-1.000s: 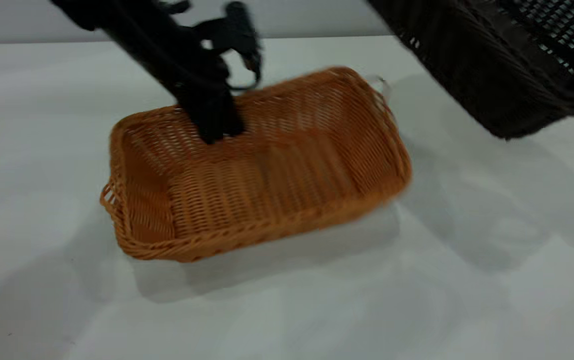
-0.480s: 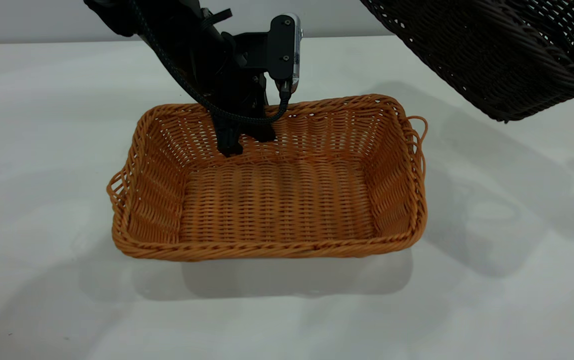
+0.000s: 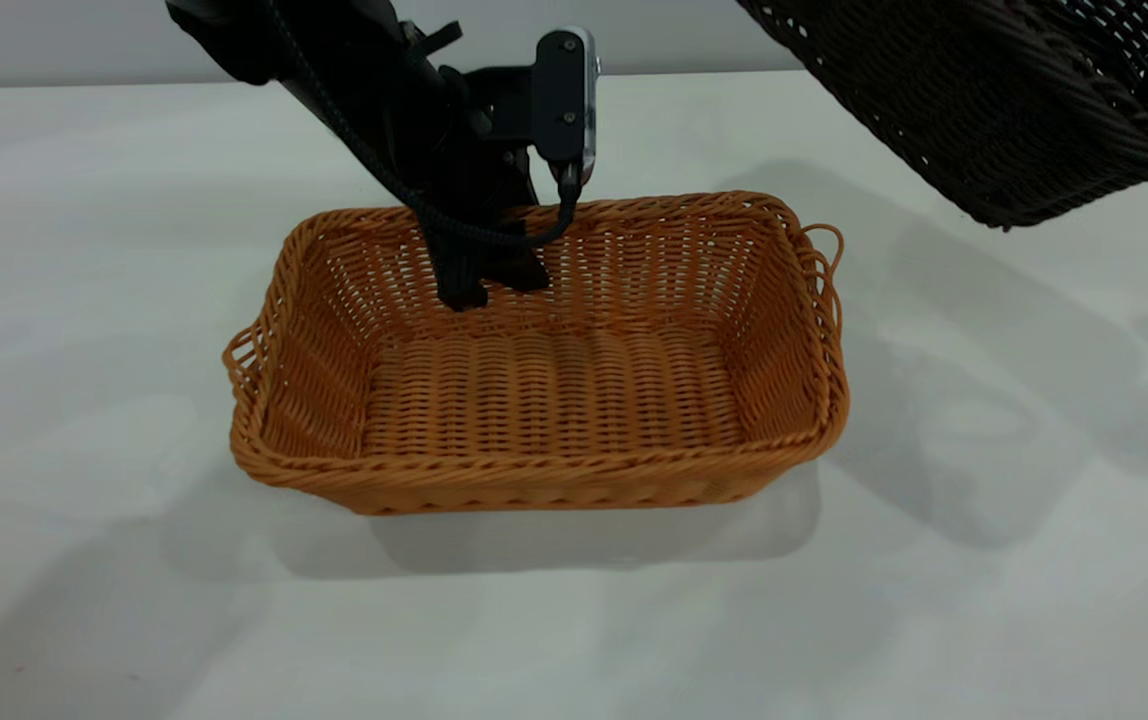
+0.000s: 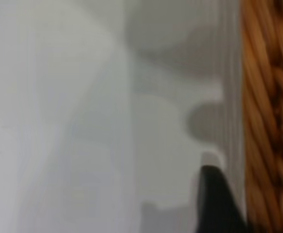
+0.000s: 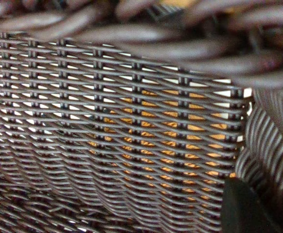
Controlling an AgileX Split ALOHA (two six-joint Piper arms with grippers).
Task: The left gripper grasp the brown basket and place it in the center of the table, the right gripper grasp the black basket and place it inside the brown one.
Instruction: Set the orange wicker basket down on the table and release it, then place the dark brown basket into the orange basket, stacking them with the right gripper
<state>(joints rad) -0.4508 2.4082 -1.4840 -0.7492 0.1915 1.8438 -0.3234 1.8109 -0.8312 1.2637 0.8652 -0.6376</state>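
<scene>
Bright, even light w/ soft shadows on table [image 3: 984, 420]; left wrist view blurry.

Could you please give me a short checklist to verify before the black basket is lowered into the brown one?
1. Brown basket resting flat on the table: ok.
2. Brown basket near the table's middle: ok.
3. Brown basket empty: ok.
4. Left gripper clear of the brown basket: not ok, it sits at the far wall, one finger inside.
5. Black basket held aloft at upper right, tilted: ok.
6. Right gripper's hold on the black basket secure: cannot tell.
</scene>
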